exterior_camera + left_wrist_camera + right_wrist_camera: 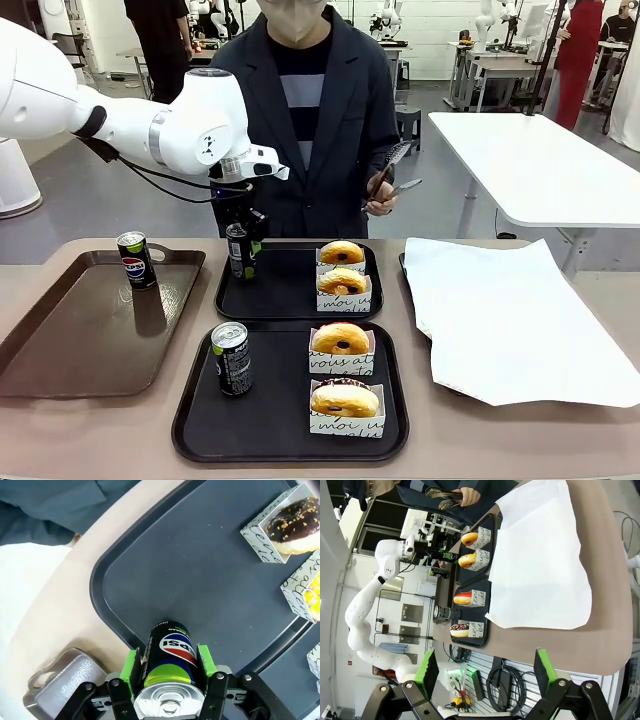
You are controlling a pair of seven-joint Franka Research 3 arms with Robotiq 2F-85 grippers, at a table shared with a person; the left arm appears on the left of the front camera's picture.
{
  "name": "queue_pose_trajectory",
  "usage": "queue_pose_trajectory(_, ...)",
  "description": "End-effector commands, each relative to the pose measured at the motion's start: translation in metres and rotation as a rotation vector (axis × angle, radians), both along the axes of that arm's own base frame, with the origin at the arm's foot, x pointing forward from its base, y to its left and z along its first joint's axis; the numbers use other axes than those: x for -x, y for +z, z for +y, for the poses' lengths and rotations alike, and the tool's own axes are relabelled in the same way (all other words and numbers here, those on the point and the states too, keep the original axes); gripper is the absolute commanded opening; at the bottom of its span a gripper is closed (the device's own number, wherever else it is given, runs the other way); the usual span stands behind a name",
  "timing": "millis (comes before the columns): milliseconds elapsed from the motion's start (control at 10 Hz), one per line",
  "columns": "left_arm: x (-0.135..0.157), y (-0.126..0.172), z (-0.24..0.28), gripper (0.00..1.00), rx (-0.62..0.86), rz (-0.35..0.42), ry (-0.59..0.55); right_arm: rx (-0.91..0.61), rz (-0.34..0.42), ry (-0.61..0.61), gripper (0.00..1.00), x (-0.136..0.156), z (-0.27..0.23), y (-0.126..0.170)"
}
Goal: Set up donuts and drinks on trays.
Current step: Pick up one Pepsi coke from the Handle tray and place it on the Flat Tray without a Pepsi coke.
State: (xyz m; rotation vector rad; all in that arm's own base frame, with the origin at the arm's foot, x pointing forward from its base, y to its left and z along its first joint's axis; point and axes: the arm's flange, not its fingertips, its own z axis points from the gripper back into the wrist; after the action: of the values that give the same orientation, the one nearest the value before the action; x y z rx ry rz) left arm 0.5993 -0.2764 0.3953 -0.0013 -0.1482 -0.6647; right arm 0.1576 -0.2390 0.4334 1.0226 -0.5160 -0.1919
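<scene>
Clamped between the green pads of the left pincer [167,672], a black can [167,667] stands upright at the left edge of the far tray [285,290], beside two donuts [342,268]. Right pincer [487,672] hangs open off the desk [605,580].

Black can [169,667] with green band, black trays [290,420], white script-printed donut holders [346,424], perhaps chocolate-iced donut [294,524].

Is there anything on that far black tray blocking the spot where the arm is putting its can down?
Nothing visible: the left gripper holds the slim black can over bare floor of the far matte black tray; its two paper-held donuts sit well aside.
</scene>
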Motion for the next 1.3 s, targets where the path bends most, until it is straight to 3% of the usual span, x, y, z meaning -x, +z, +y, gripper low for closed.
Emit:
queue_pose_trajectory(0,-0.013,0.004,0.003,0.57,0.017,0.04,0.019,-0.021,-0.038,-0.001,1.0,-0.003,0.0,0.003)
queue_pose_trajectory(700,-0.015,-0.002,0.004,0.57,0.016,0.06,0.0,-0.021,-0.038,-0.001,1.0,-0.003,0.0,0.003)
queue_pose_trajectory(800,-0.01,0.001,0.004,1.0,0.02,0.06,-0.008,-0.021,-0.038,-0.001,1.0,-0.003,0.0,0.003)
queue_pose_trajectory(1100,0.008,0.014,0.004,1.0,0.033,0.056,-0.02,-0.021,-0.038,-0.001,1.0,-0.003,0.0,0.003)
queue_pose_trajectory(1200,0.016,0.025,0.003,0.88,0.036,0.053,-0.018,-0.021,-0.038,-0.001,1.0,-0.003,0.0,0.003)
